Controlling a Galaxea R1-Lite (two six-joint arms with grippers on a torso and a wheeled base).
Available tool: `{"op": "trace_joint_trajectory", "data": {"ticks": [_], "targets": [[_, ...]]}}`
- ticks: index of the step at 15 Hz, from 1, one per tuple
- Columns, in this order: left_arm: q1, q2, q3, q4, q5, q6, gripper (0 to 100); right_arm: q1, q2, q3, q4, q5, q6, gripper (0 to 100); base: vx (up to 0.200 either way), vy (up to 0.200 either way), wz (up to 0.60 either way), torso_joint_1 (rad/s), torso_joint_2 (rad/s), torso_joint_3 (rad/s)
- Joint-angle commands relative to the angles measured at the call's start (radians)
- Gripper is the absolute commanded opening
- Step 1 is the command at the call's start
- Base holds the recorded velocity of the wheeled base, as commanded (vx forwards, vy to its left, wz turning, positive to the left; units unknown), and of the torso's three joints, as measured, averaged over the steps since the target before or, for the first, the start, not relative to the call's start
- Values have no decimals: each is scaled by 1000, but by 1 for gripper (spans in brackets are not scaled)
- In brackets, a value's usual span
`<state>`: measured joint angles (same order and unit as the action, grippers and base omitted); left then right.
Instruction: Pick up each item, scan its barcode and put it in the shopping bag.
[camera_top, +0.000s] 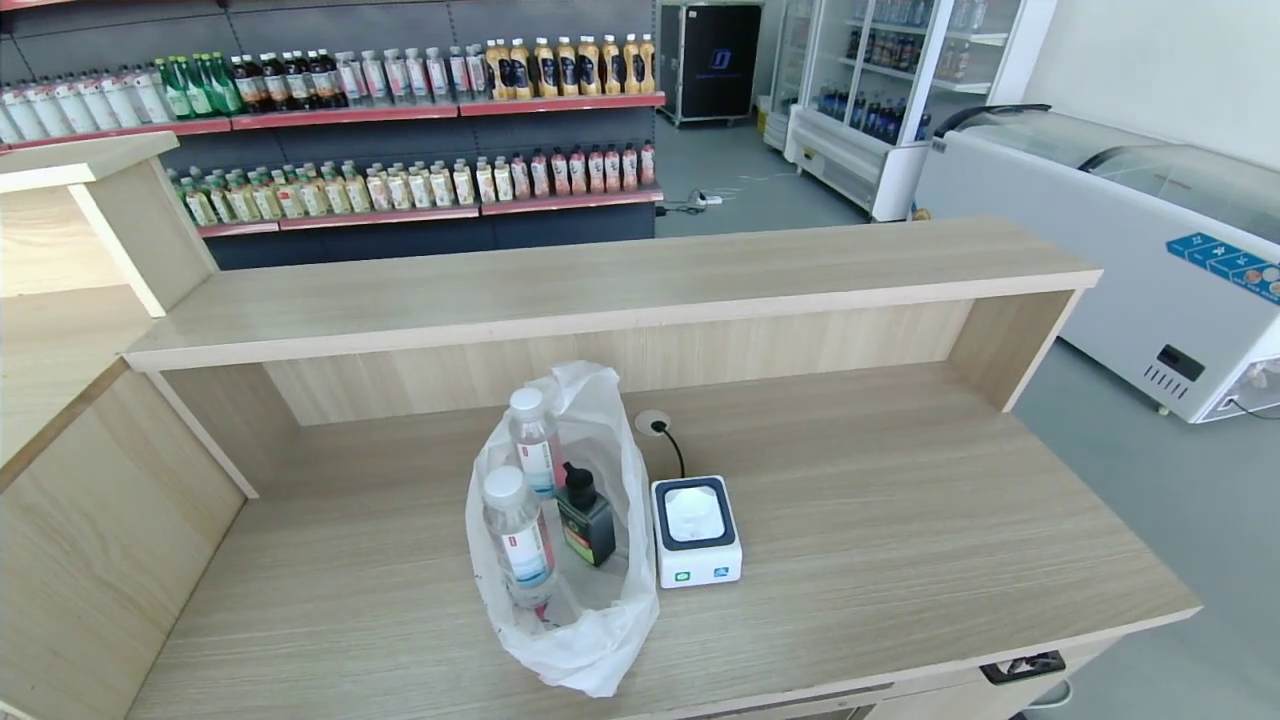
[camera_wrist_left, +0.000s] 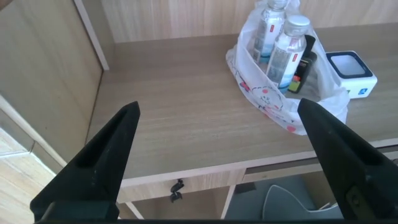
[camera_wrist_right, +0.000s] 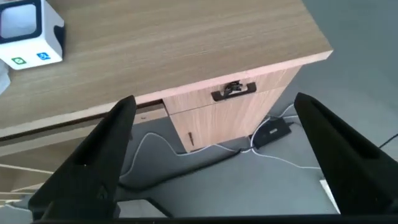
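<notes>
A white plastic shopping bag (camera_top: 590, 620) stands open on the wooden counter (camera_top: 900, 540). Inside it are two clear bottles with white caps (camera_top: 520, 535) (camera_top: 533, 440) and a small dark bottle (camera_top: 585, 515). A white barcode scanner (camera_top: 696, 530) sits just right of the bag, its cable running to a hole in the counter. In the left wrist view the bag (camera_wrist_left: 273, 106), the bottles (camera_wrist_left: 287, 53) and the scanner (camera_wrist_left: 352, 71) lie beyond my left gripper (camera_wrist_left: 221, 134), which is open and empty, back from the counter's front edge. My right gripper (camera_wrist_right: 214, 134) is open and empty, off the counter's front right corner; the scanner (camera_wrist_right: 28, 34) shows beyond it.
A raised ledge (camera_top: 600, 290) runs behind the counter, with side panels at left and right. A drawer lock (camera_wrist_right: 233, 90) is on the cabinet front, and cables (camera_wrist_right: 261, 140) lie on the floor below. Drink shelves (camera_top: 400, 110) and freezers (camera_top: 1130, 230) stand beyond.
</notes>
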<state>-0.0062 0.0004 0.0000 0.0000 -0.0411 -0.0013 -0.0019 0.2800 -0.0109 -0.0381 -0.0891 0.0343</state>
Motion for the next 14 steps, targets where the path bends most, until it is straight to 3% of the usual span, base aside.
{"op": "trace_joint_trajectory", "data": {"ticks": [1, 14], "targets": [[0, 1, 0, 0, 0, 0, 100, 13, -232, 11, 44, -1, 35, 100, 0, 0, 0, 0, 0, 0], [0, 1, 0, 0, 0, 0, 100, 5, -278, 11, 44, -1, 30, 100, 0, 0, 0, 0, 0, 0]]}}
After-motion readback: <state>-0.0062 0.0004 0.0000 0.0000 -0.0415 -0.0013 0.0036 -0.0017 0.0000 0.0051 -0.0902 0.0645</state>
